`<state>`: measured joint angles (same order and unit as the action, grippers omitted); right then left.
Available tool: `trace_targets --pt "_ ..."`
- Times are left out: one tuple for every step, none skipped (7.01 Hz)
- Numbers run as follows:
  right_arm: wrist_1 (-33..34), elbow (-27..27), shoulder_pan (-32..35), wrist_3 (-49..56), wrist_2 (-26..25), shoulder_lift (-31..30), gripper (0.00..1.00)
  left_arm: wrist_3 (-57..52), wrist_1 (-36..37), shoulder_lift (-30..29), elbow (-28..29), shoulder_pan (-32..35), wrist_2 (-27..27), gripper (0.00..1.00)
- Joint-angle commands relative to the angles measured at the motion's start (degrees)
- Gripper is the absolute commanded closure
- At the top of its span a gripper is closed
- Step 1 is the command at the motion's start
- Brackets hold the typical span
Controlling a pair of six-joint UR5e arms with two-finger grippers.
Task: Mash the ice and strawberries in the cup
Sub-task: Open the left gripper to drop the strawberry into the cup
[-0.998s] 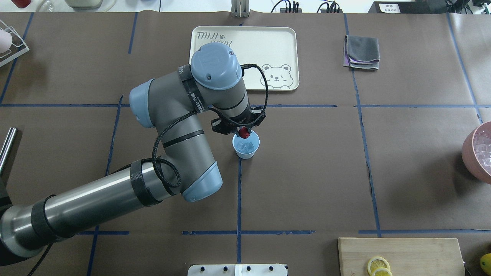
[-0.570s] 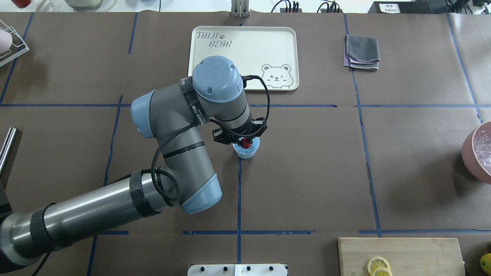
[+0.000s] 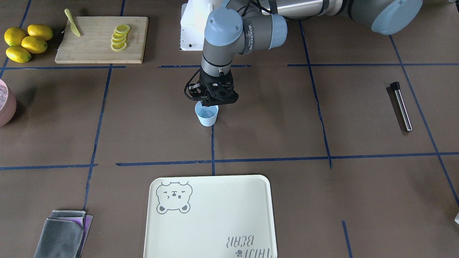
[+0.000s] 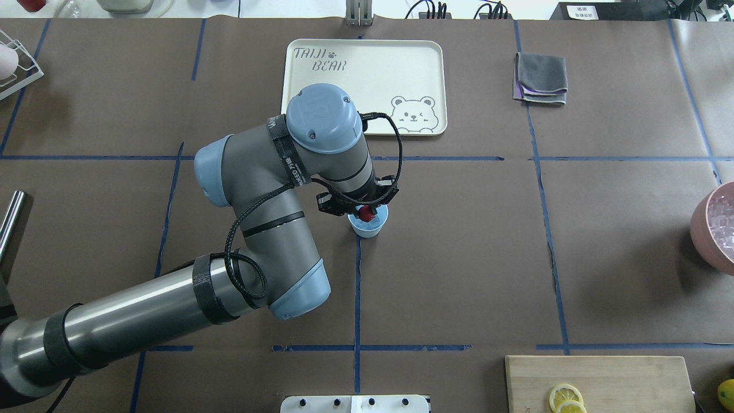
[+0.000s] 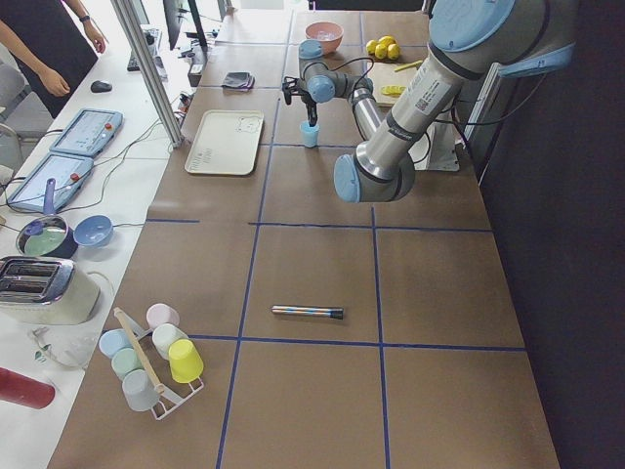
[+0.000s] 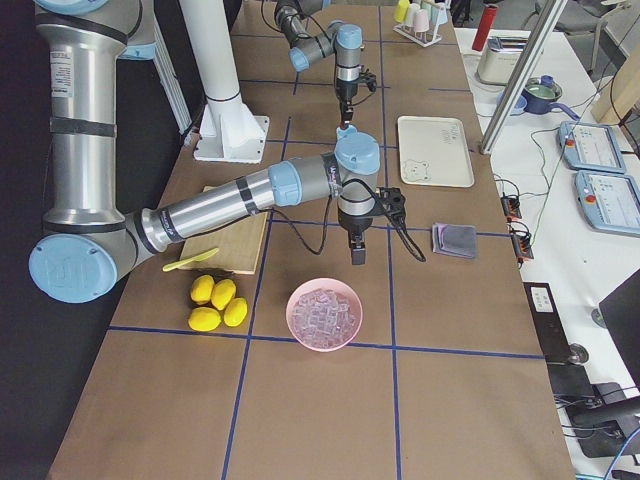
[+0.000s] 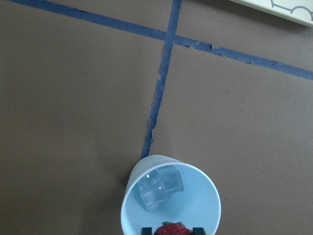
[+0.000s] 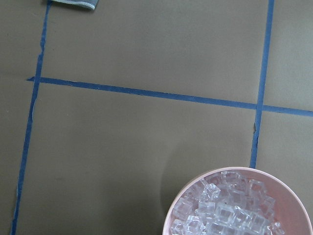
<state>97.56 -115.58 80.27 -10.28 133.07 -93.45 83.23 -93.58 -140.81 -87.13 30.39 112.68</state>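
The small light-blue cup (image 4: 369, 229) stands near the middle of the table on a blue tape line. Three ice cubes (image 7: 159, 188) lie inside the cup (image 7: 203, 188). My left gripper (image 4: 364, 214) hangs just over the cup's mouth, shut on a red strawberry (image 7: 170, 229). The front-facing view shows the same gripper (image 3: 209, 104) right above the cup (image 3: 207, 117). My right gripper (image 6: 357, 250) shows only in the exterior right view, hovering beside a pink bowl; whether it is open or shut I cannot tell.
A pink bowl (image 8: 234, 170) full of ice sits at the table's right edge. A cream bear tray (image 4: 367, 57) and a folded grey cloth (image 4: 541, 77) lie beyond the cup. A cutting board (image 4: 619, 378) with lemon slices, a metal muddler (image 3: 401, 105) and lemons (image 3: 25, 41) lie around.
My left gripper carried the strawberry from the cup's far rim to over its mouth, then held nearly still. The cup has not moved.
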Motion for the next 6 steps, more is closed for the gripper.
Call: trace_targets --pt "0.00 0.00 0.15 0.00 0.00 0.02 0.01 0.00 -0.02 0.00 -0.06 0.46 0.00 0.48" --pt "0.00 0.09 0.15 0.00 0.00 0.02 0.01 -0.09 -0.28 0.00 -0.06 0.37 0.00 0.11" --pt "0.00 0.18 0.15 0.00 0.00 0.02 0.01 -0.09 -0.28 -0.08 -0.23 0.37 -0.09 0.00" --pt "0.00 0.18 0.23 0.00 0.00 0.02 0.01 -0.09 -0.11 0.00 -0.93 0.46 -0.26 0.00" --pt "0.00 1.22 0.76 0.17 0.09 -0.07 0.01 -0.61 0.15 1.48 -2.42 2.11 -0.09 0.00" --pt "-0.09 4.71 3.11 4.27 1.74 -0.07 0.01 -3.66 1.46 6.72 -7.22 4.74 1.13 0.00"
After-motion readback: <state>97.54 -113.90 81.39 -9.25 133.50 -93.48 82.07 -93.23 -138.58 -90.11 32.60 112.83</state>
